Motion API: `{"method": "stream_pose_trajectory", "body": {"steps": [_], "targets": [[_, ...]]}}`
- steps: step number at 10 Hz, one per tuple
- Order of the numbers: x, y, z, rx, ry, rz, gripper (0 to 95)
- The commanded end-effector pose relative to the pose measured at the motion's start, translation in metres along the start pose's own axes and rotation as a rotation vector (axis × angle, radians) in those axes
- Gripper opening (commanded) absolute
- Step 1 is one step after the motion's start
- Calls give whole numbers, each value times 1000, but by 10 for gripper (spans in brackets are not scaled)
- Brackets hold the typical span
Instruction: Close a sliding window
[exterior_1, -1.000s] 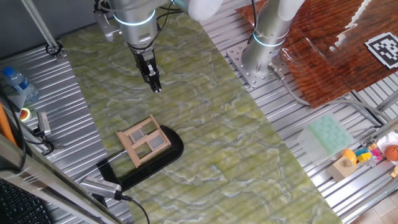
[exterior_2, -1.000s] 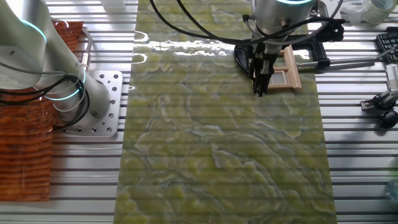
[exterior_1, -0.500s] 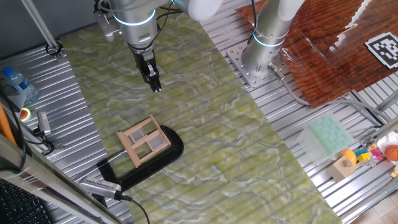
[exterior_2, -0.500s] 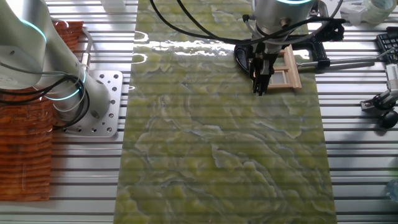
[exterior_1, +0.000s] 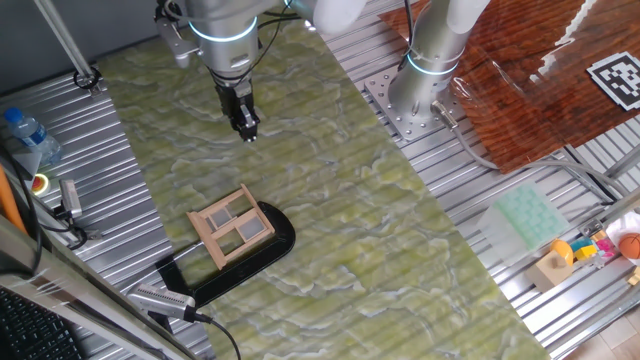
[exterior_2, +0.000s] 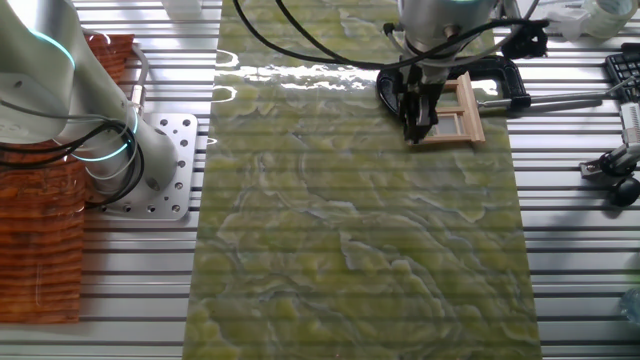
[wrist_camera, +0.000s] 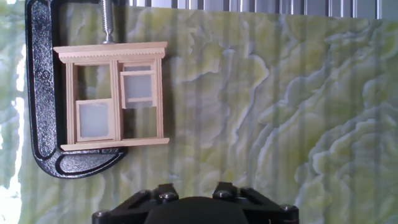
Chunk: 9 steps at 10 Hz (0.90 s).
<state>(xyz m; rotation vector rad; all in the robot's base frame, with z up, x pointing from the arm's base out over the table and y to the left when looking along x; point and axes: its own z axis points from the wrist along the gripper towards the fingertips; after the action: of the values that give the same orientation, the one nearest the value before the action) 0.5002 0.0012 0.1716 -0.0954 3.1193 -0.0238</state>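
We see one claw (exterior_1: 247, 128) hanging above the green marbled mat (exterior_1: 330, 210), its fingers pointing down; it holds nothing. The fingertips look close together in both fixed views, but the claw is neither wide nor closed; just how far open it is, we cannot tell. In the hand view the dark underside of the hand shows at the bottom edge; two dark fingertips appear, with a gap between them.

One sliding window (exterior_1: 232, 226) lies on the mat, well apart from the claw, toward the near-left part of the desk (exterior_1: 130, 235) in one fixed view. In the other fixed view the claw (exterior_2: 416, 128) overlaps the window's (exterior_2: 462, 108) left side.

Window (wrist_camera: 113, 96), hand view: light-wood frame with a moulded top rail and a sill, two bays. We count two pale sashes: one sits low in the left bay, the other sits high in the right bay, with mat showing through the openings they leave. One black C-clamp (wrist_camera: 43, 112) wraps round the frame, its screw (wrist_camera: 107, 22) meeting the top rail.

Elsewhere: a second arm's base (exterior_1: 430, 75) stands on a bolted plate, well apart from the window.
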Motion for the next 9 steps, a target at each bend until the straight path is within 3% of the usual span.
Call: {"method": "stream_pose_trajectory", "body": {"steps": [1,5,9], "targets": [[1,5,-5,1,3,-33,0],[-10,19,-7,-1,2,-59,0],[-28,26,-17,0,2,-156,0]]}}
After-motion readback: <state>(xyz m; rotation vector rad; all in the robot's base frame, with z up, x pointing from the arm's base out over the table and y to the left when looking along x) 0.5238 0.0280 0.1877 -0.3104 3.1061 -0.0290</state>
